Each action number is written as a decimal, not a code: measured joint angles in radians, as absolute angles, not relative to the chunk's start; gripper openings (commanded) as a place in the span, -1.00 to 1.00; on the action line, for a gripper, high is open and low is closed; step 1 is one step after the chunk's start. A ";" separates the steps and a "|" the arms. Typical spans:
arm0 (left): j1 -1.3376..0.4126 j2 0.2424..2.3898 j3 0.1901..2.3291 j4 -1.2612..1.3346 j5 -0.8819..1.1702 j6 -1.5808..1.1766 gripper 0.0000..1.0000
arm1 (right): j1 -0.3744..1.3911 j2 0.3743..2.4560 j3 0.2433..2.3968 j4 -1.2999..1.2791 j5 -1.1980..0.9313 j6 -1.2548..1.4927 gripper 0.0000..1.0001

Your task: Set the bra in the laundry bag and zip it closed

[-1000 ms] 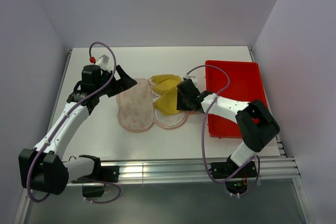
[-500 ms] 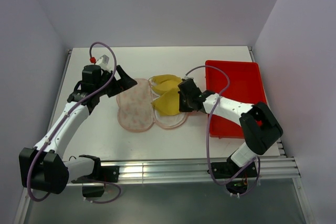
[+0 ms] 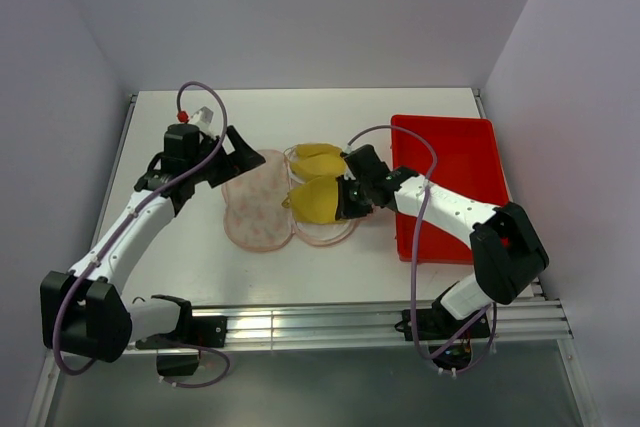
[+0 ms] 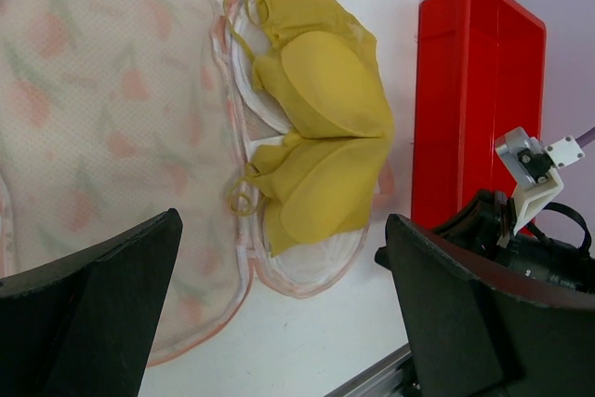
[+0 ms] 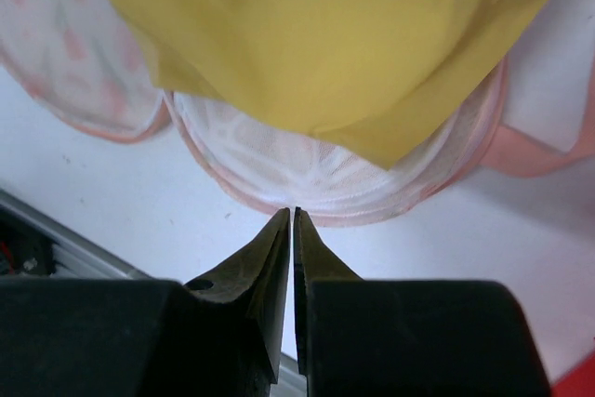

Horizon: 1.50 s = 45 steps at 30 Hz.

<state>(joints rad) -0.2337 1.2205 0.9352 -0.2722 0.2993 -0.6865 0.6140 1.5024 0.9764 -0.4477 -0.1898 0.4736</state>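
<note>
Your left gripper (image 3: pixel 240 154) sits at the far-left edge of the laundry bag (image 3: pixel 256 209), fingers spread wide, holding nothing. The bag lies open flat, printed half on the left, mesh cups on the right. The bra (image 3: pixel 320 197) lies on those mesh cups. Your right gripper (image 5: pixel 294 222) is at the bra's right side, fingers pressed together on nothing, tips by the bag's rim, maybe touching, hard to tell. The red tray (image 3: pixel 460 157) sits just right.

Lab test booth (white walls (image 3: pixel 300 17), aluminium rails (image 3: pixel 330 322)).
</note>
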 measured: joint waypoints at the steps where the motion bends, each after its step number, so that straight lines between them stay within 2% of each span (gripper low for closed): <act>1: -0.243 1.225 0.935 -0.270 0.294 -0.694 0.98 | 0.612 1.503 0.976 -0.451 -0.202 0.474 -0.73; 4: -0.272 1.240 0.935 -0.257 0.279 -0.705 0.99 | 0.612 1.503 0.970 -0.458 -0.233 0.475 -0.65; 9: -0.310 1.282 0.935 -0.223 0.255 -0.728 0.97 | 0.612 1.502 0.947 -0.476 -0.228 0.475 -0.36; 10: -0.318 1.294 0.935 -0.215 0.248 -0.731 0.97 | 0.612 1.502 0.945 -0.482 -0.223 0.476 -0.29; 11: -0.329 1.306 0.935 -0.210 0.237 -0.734 0.97 | 0.612 1.499 0.944 -0.484 -0.215 0.478 -0.13; 14: -0.368 1.343 0.935 -0.189 0.210 -0.745 0.89 | 0.612 1.472 0.942 -0.489 -0.153 0.483 0.05; 17: -0.416 1.369 0.915 -0.147 0.179 -0.754 0.76 | 0.612 1.431 0.944 -0.488 -0.088 0.481 0.06; 20: -0.465 1.381 0.877 -0.106 0.154 -0.768 0.51 | 0.612 1.411 0.961 -0.487 -0.026 0.481 0.05; 24: -0.529 1.437 0.868 -0.066 0.106 -0.781 0.41 | 0.612 1.410 0.973 -0.480 0.030 0.481 0.05; 39: -0.627 1.583 0.857 0.034 0.000 -0.794 0.30 | 0.611 1.361 0.973 -0.479 0.092 0.481 0.05; 45: -0.637 1.603 0.857 0.049 -0.007 -0.800 0.00 | 0.609 1.361 0.973 -0.476 0.094 0.482 0.05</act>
<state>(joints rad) -0.6373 1.6028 0.8570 0.0490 -0.0074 -0.7998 0.6086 1.3613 0.9730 -0.4755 0.0944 0.4816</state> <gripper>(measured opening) 0.549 0.527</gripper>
